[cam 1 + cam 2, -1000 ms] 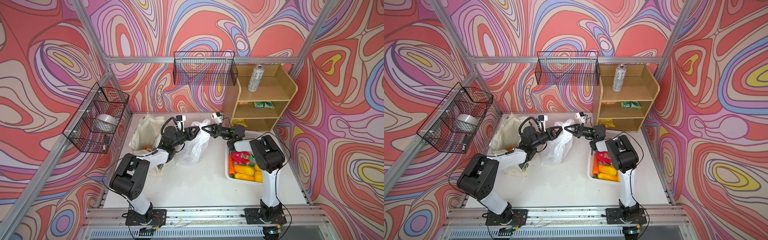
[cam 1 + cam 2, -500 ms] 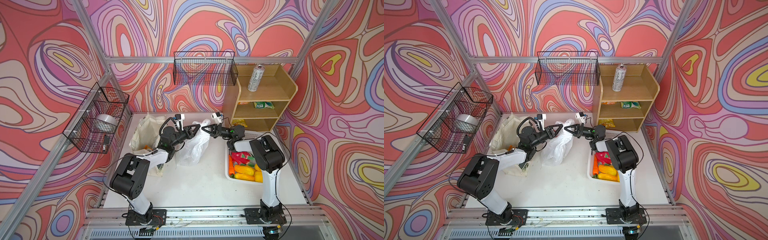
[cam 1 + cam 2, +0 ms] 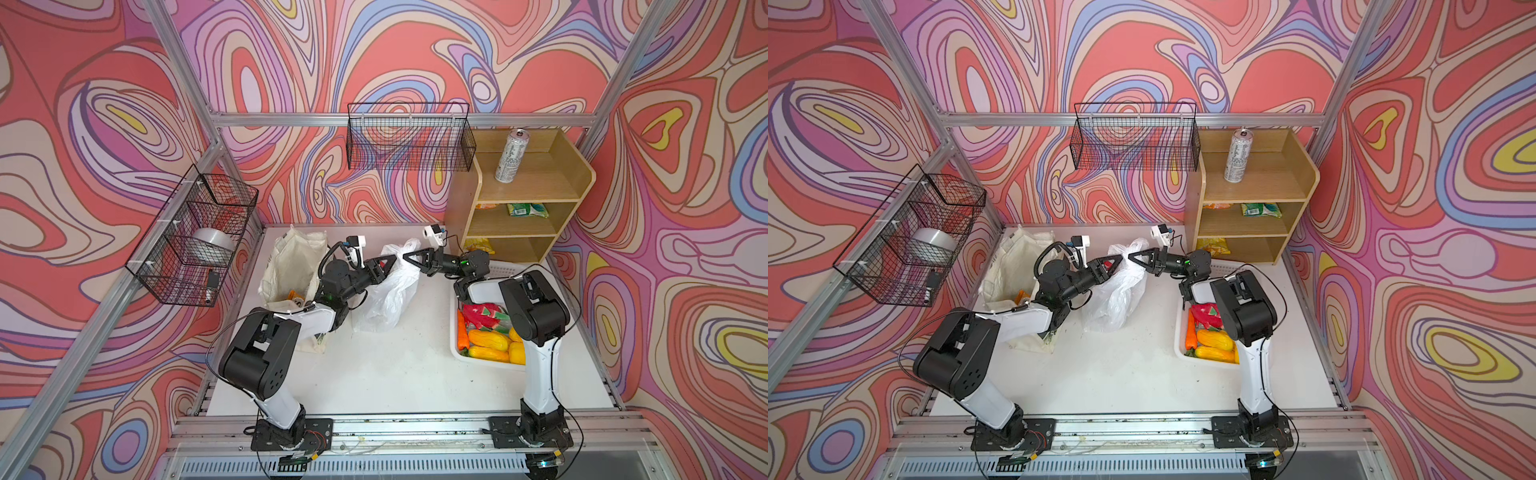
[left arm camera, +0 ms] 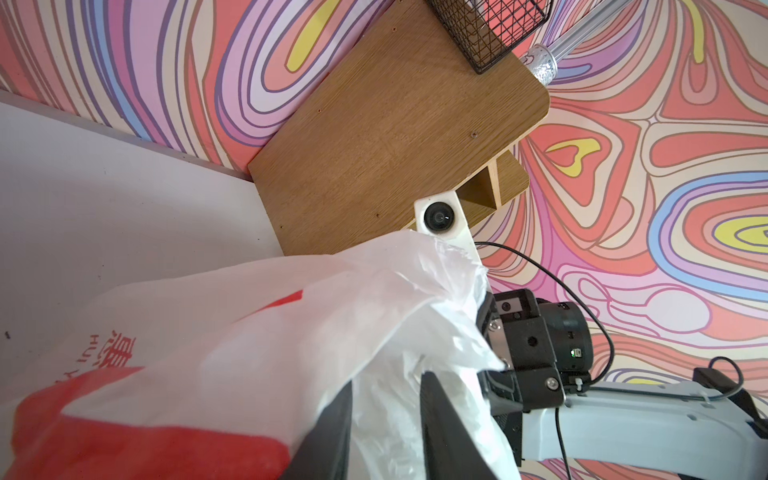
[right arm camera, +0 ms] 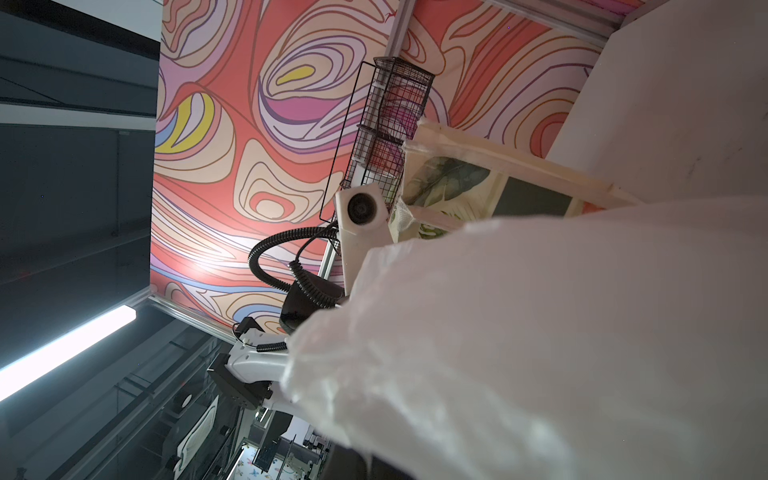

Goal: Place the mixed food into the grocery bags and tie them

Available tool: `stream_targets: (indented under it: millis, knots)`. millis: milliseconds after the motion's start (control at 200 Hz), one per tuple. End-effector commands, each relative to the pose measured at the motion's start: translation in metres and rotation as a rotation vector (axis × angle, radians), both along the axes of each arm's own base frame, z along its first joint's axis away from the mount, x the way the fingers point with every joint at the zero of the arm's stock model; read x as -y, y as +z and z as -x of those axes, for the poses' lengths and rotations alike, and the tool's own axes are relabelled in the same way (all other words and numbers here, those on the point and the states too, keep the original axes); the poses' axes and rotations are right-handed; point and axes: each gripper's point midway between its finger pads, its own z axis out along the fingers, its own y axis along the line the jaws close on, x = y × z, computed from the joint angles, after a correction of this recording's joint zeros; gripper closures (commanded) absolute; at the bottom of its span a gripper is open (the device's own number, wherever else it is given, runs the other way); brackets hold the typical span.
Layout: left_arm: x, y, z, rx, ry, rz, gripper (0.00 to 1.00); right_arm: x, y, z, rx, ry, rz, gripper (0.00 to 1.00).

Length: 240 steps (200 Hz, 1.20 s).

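**1. Location.** The plastic bag (image 3: 384, 299) sits mid-table (image 3: 395, 382), between the canvas tote (image 3: 291, 262) and the white basket (image 3: 484, 362). Its top is drawn up btw both arms. Most produce (image 3: 488, 338) lies in the basket, and one can (image 3: 510, 156) stands on the shelf (image 3: 540, 178).

**2. L gripper** (image 3: 390, 261): at the bag rim. In the wrist view I see its fingers (image 4: 328, 440) part-closed w/ film filling the gap. I read that as not yet a pinch on the rim.

**3. R gripper** (image 3: 408, 257): fully closed, tip against the rim on the opposite side. Film drapes across its wrist view and hides the fingers, so I can't confirm that film is caught.

**4. Handling (my est.).**
- Film is v. light, limp and slick, w/ no stiffness.
- The mouth collapses unless both sides are held apart.
- Thin film slips from a loose pinch and may tear under a sharp pull.
- Grip pt: a bunched loop handle or gathered rim, several layers thick, not the single-layer body.
- Pull slowly, w/ even load.
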Motion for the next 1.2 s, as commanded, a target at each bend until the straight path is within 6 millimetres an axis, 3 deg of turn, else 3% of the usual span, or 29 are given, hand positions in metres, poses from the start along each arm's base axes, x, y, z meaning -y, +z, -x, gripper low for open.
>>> stream_targets:
  millis: [0,225,421,696,926,1052,1197]
  knots:
    - [0.000,0.023,-0.003,0.068,-0.012,0.023,0.69,-0.001,0.004,0.005,0.023,0.009,0.000,1.00]
    - [0.014,0.039,-0.001,0.103,-0.082,0.035,0.68,-0.001,0.003,0.005,0.022,0.008,0.000,1.00]
    - [0.026,0.033,0.002,0.089,-0.121,0.031,0.70,-0.001,0.004,0.005,0.023,0.008,0.000,1.00]
    - [-0.001,0.021,-0.001,0.068,0.028,0.029,0.68,-0.001,0.003,0.005,0.021,0.007,0.001,1.00]
    - [-0.006,0.019,-0.002,0.059,0.048,0.022,0.67,-0.001,0.002,0.005,0.023,0.006,0.001,1.00]
    - [-0.006,0.019,-0.003,0.059,0.049,0.034,0.78,-0.001,0.003,0.005,0.022,0.006,0.000,1.00]
    - [-0.002,0.018,-0.005,0.050,0.034,0.030,0.82,-0.001,0.003,0.005,0.024,0.006,0.001,1.00]
